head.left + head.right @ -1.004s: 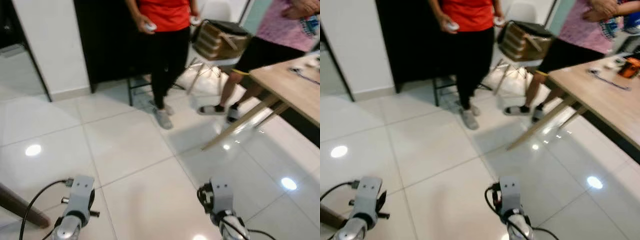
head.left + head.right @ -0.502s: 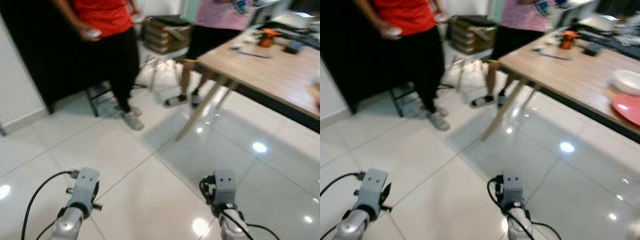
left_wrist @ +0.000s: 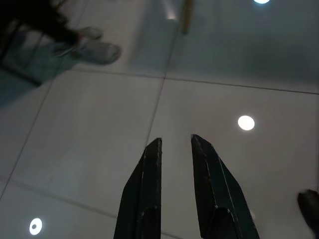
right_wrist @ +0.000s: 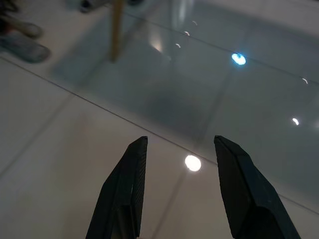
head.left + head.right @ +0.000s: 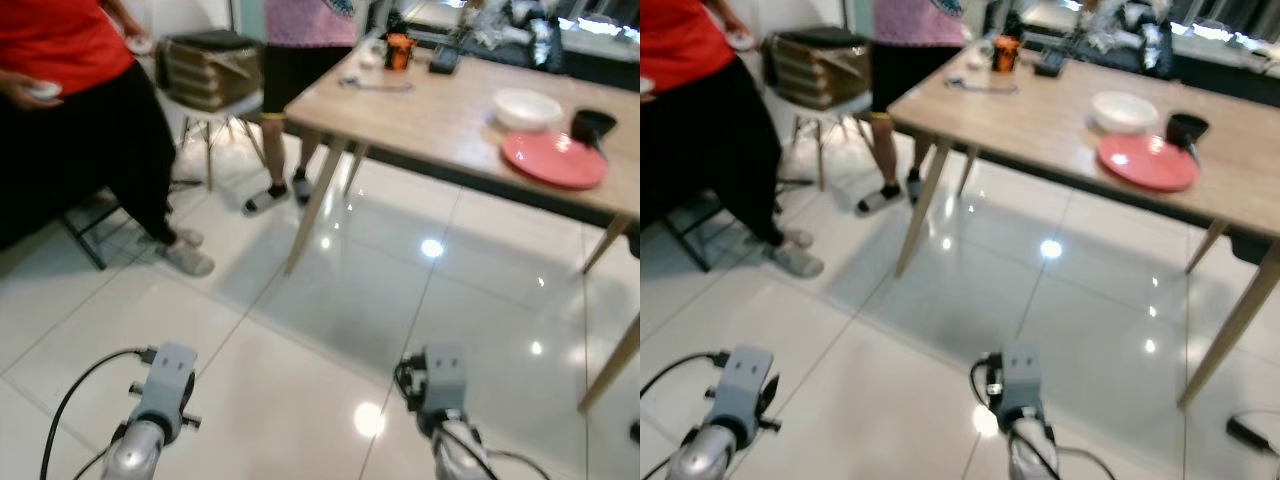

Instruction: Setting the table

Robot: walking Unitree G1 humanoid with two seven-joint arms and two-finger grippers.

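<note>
Cut off: 2 people (image 5: 60, 90) at the upper left, heads out of frame.
Floor (image 5: 330, 300): glossy white tiles.
Table (image 5: 1040, 120): wooden, carrying red plate (image 5: 1146, 161), white bowl (image 5: 1124, 111), black cup (image 5: 1186, 129); far clutter blurred.
Left pincer (image 3: 175, 142): slightly spread, empty.
Right pincer (image 4: 180, 142): spread, empty.

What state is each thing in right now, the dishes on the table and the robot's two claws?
Red plate: flat on the wooden table, nothing on it.
White bowl: upright, beside the plate.
Black cup: upright, at the plate's far edge.
Left gripper: fingers slightly apart, holding nothing, over the floor.
Right gripper: open, holding nothing, over the floor.
</note>
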